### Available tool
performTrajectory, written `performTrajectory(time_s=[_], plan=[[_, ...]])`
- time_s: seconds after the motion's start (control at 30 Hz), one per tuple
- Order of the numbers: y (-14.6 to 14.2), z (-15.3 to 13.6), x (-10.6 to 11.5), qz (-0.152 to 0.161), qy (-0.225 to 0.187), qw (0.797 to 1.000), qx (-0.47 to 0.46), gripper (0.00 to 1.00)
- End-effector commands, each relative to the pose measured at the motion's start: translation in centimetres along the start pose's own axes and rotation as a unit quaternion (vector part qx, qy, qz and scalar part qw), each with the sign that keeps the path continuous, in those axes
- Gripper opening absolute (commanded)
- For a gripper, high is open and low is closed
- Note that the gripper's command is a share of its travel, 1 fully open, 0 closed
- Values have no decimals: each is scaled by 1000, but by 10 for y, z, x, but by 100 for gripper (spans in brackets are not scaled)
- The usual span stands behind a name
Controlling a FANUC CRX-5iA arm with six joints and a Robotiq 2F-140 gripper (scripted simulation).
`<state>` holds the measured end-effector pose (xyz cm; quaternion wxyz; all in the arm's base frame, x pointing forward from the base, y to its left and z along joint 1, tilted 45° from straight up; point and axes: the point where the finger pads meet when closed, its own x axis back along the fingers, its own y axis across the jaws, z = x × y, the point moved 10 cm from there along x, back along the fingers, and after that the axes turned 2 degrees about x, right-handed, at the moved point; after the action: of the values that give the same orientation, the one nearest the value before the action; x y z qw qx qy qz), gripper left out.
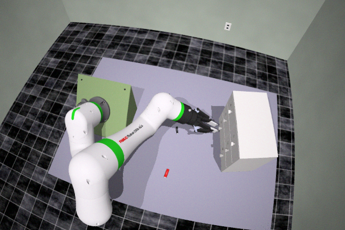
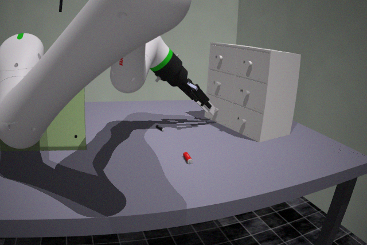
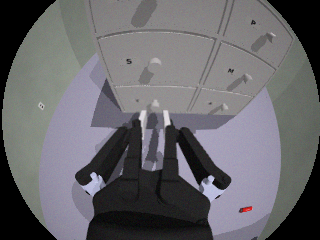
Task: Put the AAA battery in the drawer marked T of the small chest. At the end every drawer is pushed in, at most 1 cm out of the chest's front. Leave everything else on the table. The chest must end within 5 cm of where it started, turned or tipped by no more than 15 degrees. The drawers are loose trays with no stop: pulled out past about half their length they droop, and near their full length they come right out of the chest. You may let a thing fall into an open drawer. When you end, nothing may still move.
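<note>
A small black battery (image 1: pixel 177 130) (image 2: pixel 160 128), the thinner of two, lies on the table; its size marking is not readable. The white chest (image 1: pixel 255 124) (image 2: pixel 280 97) (image 3: pixel 165 20) stands upright, with all visible drawer fronts flush. The bottom-left drawer (image 2: pixel 224 116) (image 3: pixel 177 95) has a round knob (image 3: pixel 155 103); its letter is too small to read. My gripper (image 1: pixel 217 127) (image 2: pixel 211 111) (image 3: pixel 154 114) points down toward this knob. Its fingers are partly open with nothing gripped, one tip to each side just in front of the knob. Contact cannot be told.
A larger red battery (image 1: pixel 166 173) (image 2: pixel 187 158) (image 3: pixel 246 209) lies on the table (image 1: pixel 200 194) (image 2: pixel 252 177). The drawers marked S (image 3: pixel 175 55) and M (image 3: pixel 227 57) are above the bottom row. The green block (image 1: pixel 111 110) under the arm's base stands at the table's other side.
</note>
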<state>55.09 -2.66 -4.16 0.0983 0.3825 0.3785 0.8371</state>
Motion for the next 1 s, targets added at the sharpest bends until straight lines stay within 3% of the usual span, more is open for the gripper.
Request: performTrajectory(time_s=[0.0, 0.97], plan=[[0, 4, -4, 0, 0, 1000, 0, 20], [0, 13, -15, 0, 0, 1000, 0, 20]])
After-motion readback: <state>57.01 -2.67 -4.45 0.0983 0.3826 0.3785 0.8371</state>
